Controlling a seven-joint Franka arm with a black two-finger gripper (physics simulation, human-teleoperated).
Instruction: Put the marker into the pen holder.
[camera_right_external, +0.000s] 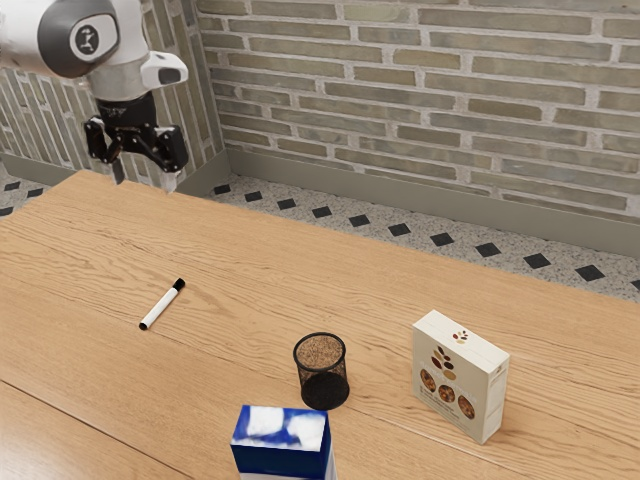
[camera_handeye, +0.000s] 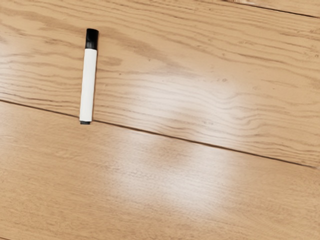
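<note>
White, black-capped marker (camera_right_external: 163, 304) lies on the table (camera_right_external: 260, 255), well off from the cup (camera_right_external: 325, 388) toward the exterior view's left, its length roughly crosswise to the cup's direction. Fingers spread and empty, the gripper (camera_right_external: 143, 178) hangs higher, farther from the cup.

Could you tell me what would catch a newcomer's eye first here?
Probably the blue and white carton at the exterior view's lower edge, vivid against the wooden table. Next might come the white marker, toward that view's left, and the black mesh pen holder near the carton.
</note>
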